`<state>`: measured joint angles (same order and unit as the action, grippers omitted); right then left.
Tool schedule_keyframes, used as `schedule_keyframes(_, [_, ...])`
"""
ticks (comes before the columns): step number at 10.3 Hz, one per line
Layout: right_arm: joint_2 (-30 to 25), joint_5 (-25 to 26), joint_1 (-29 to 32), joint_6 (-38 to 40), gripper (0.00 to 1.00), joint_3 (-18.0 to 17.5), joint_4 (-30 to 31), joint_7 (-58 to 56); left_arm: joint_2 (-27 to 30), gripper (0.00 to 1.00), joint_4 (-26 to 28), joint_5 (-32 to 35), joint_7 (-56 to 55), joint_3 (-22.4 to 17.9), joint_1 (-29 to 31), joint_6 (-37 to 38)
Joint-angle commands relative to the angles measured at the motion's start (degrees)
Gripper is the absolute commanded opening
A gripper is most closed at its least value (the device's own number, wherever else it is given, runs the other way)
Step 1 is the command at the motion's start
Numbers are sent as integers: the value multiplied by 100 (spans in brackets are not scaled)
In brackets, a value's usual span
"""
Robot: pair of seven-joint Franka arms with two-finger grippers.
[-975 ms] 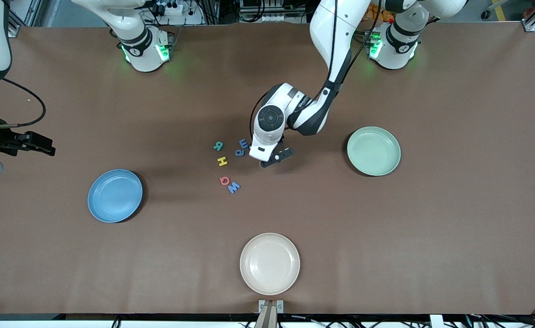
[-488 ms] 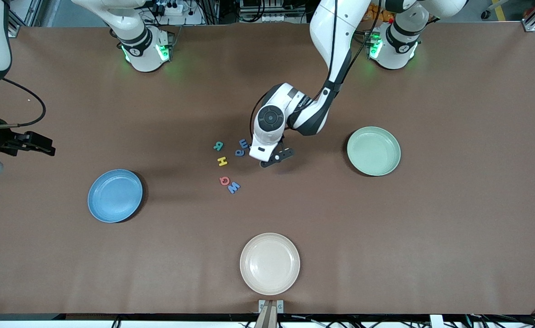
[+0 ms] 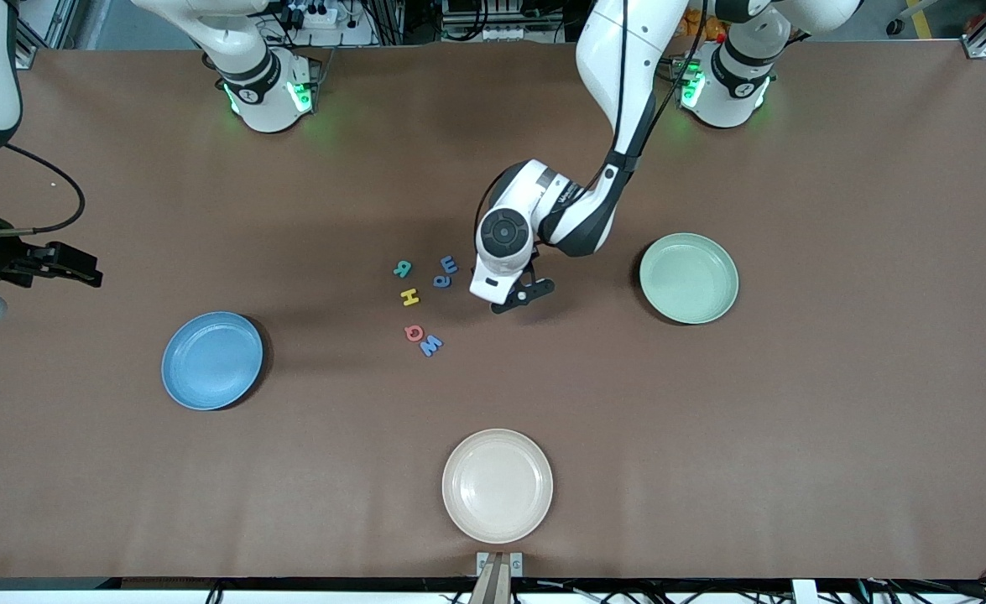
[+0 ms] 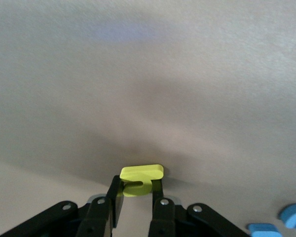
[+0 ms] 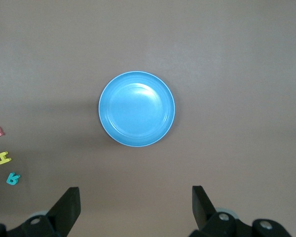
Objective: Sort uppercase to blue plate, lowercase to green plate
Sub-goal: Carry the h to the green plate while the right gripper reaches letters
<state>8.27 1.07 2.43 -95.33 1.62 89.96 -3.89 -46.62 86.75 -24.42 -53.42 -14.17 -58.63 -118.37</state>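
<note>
We see the left end effector [image 4: 137, 202] pinched shut on a small yellow h [image 4: 140, 177], which it holds up over the brown bench [image 3: 795, 419] between the cluster of letters and the green plate [image 3: 688, 278]. In the front view the wrist hides both the fingers and the h. Taking the yellow H [image 3: 409, 296] as our landmark, the teal R [image 3: 403, 268] lies just farther from the front camera than it, and the red Q [image 3: 413, 332] lies nearer to that camera, with the blue W [image 3: 431, 344] touching or just beside the Q. A blue e [image 3: 442, 280] and a blue E-like letter [image 3: 450, 265] lie beside the H toward the left arm's end of the bench, close to each other. The blue plate [image 3: 211, 361] sits well apart from the H toward the right arm's end, with no letters on it, and the green plate, well apart toward the left arm's end, holds none either. A cream-white plate [image 3: 497, 485] lies well nearer the front camera than the H. We see the right end effector [image 5: 133, 207] with its fingers spread wide, waiting high over the blue plate and holding nothing.
</note>
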Motion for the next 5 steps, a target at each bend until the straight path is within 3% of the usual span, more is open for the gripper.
schedule_keyframes(1, [25, -10, -93, -3, 100, -57, -49, 2, 187, 20, 26, -89, 515, -261, -61, 594])
schedule_keyframes(5, [314, -10, -672, -327, 100, -57, -40, 572, 801, 17, 393, -63, 1560, -340, 543, 1457])
